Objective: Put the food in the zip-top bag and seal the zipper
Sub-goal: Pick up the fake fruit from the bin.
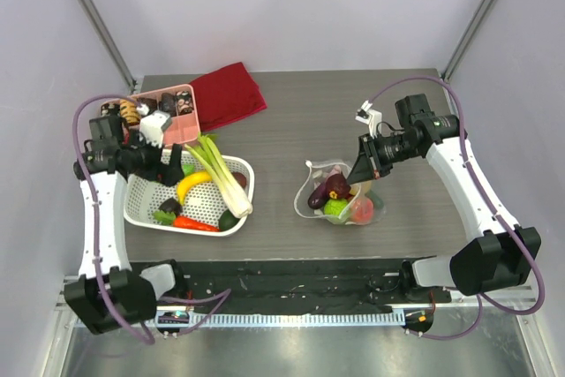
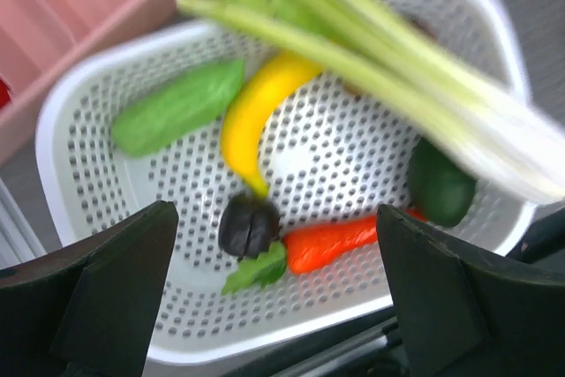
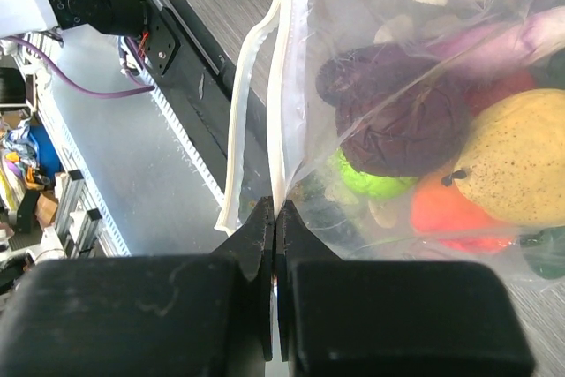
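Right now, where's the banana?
Top view, left side: the banana lies in the white basket, in front of the left arm. In the left wrist view it sits between the green cucumber and the leek.

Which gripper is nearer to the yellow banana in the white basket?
Left. The left gripper hovers open over the basket, close to the banana; the right gripper is across the table, shut on the edge of the zip-top bag.

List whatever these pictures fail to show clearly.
- Left wrist: long white-green leek blurred, covering the white perforated basket's far side.
- Top: pink compartment tray's contents too small, partly behind the left arm.
- Right wrist: dark green item inside clear zip-top bag cut by the right edge.
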You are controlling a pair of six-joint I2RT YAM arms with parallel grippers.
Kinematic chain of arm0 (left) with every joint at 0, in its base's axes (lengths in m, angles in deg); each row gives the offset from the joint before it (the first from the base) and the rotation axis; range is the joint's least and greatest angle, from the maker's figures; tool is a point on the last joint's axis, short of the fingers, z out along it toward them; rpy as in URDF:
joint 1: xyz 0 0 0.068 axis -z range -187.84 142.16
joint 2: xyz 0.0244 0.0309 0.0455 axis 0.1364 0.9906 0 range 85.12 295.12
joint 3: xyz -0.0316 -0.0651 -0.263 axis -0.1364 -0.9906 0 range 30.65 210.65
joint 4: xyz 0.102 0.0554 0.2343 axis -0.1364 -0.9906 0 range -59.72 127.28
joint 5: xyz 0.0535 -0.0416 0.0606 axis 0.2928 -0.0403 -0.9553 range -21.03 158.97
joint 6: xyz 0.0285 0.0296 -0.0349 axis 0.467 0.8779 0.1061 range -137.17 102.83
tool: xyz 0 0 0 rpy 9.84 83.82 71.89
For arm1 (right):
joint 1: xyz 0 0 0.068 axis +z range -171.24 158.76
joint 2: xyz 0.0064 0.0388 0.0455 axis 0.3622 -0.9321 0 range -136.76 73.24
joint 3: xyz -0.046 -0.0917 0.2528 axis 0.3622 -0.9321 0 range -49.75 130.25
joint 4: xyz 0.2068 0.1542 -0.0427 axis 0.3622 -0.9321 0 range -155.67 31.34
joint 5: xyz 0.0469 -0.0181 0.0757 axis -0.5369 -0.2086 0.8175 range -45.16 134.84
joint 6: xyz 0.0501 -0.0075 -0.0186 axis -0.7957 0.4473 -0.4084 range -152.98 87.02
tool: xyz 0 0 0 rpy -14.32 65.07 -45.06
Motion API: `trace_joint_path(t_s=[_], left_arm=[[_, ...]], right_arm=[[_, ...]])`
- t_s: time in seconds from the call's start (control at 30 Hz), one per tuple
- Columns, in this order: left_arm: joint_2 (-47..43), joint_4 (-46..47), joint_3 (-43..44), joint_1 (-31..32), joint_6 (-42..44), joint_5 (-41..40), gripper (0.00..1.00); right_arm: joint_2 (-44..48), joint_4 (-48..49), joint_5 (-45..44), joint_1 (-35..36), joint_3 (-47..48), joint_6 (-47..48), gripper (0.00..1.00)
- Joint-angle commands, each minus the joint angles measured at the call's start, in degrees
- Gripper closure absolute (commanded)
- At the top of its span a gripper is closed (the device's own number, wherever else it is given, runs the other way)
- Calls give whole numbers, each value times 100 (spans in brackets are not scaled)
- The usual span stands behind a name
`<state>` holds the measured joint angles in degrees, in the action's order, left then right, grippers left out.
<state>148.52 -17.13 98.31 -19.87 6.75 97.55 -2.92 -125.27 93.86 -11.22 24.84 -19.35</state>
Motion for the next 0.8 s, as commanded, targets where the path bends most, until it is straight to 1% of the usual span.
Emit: trace_joint_path(t_s=[0.0,0.03,0.13,0.3,0.37,0.47,0.7,0.77], left_arm=[[592,-975,-384,-912,1676,-105,2],[699,-966,-437,-1045,1903,-159,2],[1060,-765,-683,-1082,2151,-414,2],[1402,52,-1184,-1029,2161,-581,2],[1552,438,-1290,-1012,2091,-643,4],[1851,781,-1483,-977,2125,-792,8],[2221,1152,-1660,-941,2117,-836,16],[2212,1118,-1581,-941,2064,-793,23]], right_arm=[[-4,-89,99,17,197,158,99],[5,-89,91,26,188,158,99],[-21,-63,73,26,162,149,99],[-92,-19,73,17,179,114,99],[-127,-10,73,17,188,96,99],[-153,-19,29,17,249,96,99],[-215,-19,-6,26,258,105,99],[-224,-10,-15,17,267,105,99]])
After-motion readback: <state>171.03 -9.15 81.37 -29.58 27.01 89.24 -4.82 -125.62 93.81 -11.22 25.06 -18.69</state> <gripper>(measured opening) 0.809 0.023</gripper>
